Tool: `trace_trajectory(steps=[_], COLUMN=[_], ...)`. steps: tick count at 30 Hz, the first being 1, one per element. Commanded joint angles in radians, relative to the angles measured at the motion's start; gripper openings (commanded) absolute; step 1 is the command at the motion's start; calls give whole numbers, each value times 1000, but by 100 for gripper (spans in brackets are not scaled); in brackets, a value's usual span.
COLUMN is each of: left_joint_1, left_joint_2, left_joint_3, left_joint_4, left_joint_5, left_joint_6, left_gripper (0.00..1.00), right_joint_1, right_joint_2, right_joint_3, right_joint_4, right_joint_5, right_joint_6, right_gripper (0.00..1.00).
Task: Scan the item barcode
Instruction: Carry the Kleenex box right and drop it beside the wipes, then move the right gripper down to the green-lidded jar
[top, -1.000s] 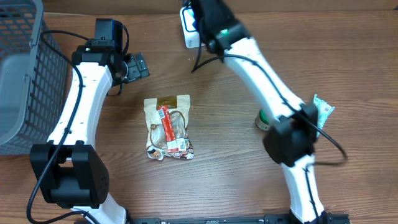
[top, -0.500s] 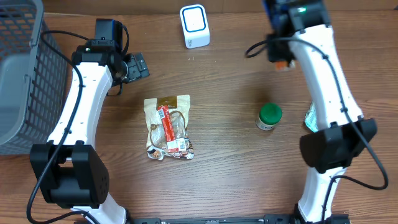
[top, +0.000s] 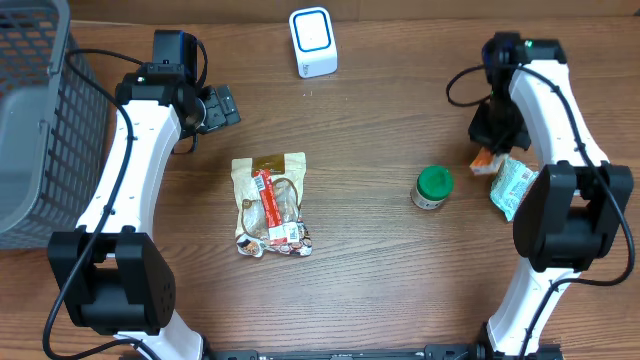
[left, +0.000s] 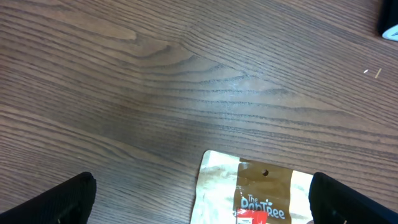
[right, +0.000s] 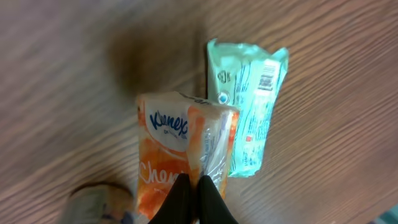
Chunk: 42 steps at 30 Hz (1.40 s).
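Observation:
An orange Kleenex tissue pack (right: 177, 149) hangs pinched by its plastic wrap in my right gripper (right: 193, 190), which is shut on it. In the overhead view that pack (top: 484, 161) is at the right side of the table, just left of a mint-green packet (top: 512, 186). The white scanner box (top: 313, 42) stands at the back centre, far from the pack. My left gripper (top: 215, 108) is open above bare wood, with the top edge of a beige snack bag (left: 261, 190) between its two black fingertips (left: 69, 200).
A green-lidded jar (top: 433, 187) stands left of the right gripper. The mint-green packet (right: 252, 118) lies barcode up beside the held pack. The snack bag (top: 271, 204) lies mid-table. A grey wire basket (top: 30, 120) fills the far left edge.
My right arm has swung from the scanner at the back over to the right side, carrying the tissue pack down beside the mint-green packet. The left arm has not moved.

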Motion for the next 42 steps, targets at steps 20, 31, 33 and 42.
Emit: trace_trajectory(steps=[20, 31, 33, 42], left_joint_1=[-3, -3, -3, -3], left_joint_2=[-17, -17, -17, -17], left_joint_3=[20, 20, 20, 20], left_joint_4=[2, 2, 2, 2], left_joint_5=[5, 5, 5, 5], left_joint_6=[-7, -7, -7, -7], left_gripper=[100, 100, 100, 100], right_joint_1=[-2, 20, 21, 94], right_joint_2=[-29, -193, -193, -190], right_joint_3=[-108, 45, 44, -86], right_joint_4=[-64, -139, -155, -72], right_joint_5=[240, -209, -289, -336], right_joint_6=[-19, -41, -41, -79], right_gripper=[47, 86, 90, 93])
